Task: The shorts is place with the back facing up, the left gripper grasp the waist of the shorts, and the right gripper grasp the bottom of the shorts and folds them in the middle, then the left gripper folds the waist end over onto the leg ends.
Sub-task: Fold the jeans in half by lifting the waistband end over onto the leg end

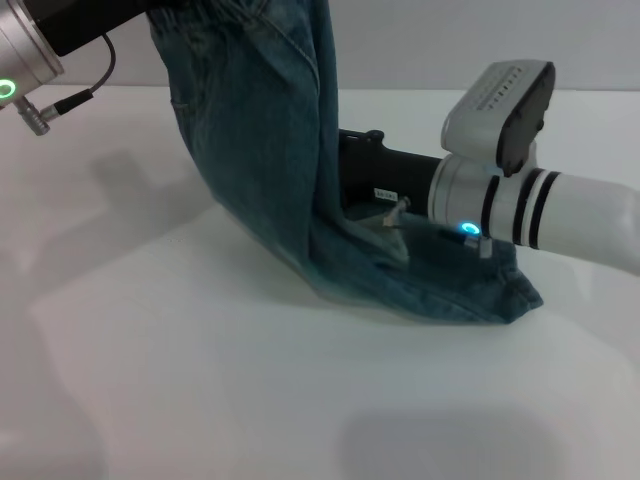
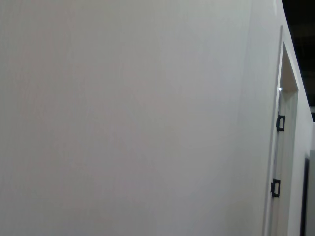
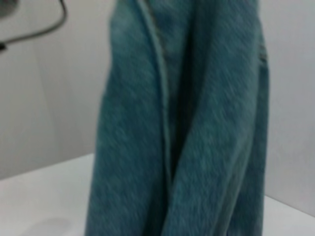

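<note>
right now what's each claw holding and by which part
The shorts hang from the left arm by the waist end, that claw out of view. The right claw holds nothing.

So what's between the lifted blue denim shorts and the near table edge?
Nothing: in the head view the white table lies bare from the blue denim shorts to its near edge.
</note>
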Available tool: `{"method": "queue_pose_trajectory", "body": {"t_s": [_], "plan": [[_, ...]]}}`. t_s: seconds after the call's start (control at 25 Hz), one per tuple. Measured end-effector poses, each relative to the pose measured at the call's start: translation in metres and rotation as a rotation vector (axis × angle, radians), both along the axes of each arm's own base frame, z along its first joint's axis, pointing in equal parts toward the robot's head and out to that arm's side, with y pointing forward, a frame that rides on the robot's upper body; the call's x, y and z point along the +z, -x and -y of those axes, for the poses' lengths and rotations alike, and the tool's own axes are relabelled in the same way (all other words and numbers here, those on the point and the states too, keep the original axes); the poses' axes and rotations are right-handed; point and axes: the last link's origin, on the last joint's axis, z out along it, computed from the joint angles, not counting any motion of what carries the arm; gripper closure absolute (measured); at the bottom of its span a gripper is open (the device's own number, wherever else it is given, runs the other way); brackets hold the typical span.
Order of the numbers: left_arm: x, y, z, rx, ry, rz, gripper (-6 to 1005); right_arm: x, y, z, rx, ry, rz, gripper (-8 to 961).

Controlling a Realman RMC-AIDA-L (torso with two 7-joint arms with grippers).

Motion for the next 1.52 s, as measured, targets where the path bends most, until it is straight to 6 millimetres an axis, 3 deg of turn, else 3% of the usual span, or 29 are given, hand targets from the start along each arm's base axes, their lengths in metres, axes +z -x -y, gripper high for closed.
{"method": "queue_pose_trajectory", "body": {"t_s": [0.28,0.64,0.8,1.2,1.52], "plan": [[-0.002,0.003,0.001,0.008,0.003,-0.004,910,-0.003,0.007,0.001,0.005,0.019,-0.018,386],[-0.009,0.013,0.009,0.021,0.036,-0.026,912,0.008,-0.034,0.008,-0.1,-0.043,-0.01,386],[-0.013,0.016,0.013,0.019,0.054,-0.037,912,0.026,-0.059,0.003,-0.188,-0.14,-0.02,386],[-0.029,0.009,0.022,-0.038,0.135,-0.084,912,0.099,-0.121,-0.005,-0.403,-0.458,-0.129,385],[-0.045,-0.005,0.025,-0.086,0.194,-0.106,911,0.105,-0.136,-0.002,-0.465,-0.49,-0.106,385]]}}
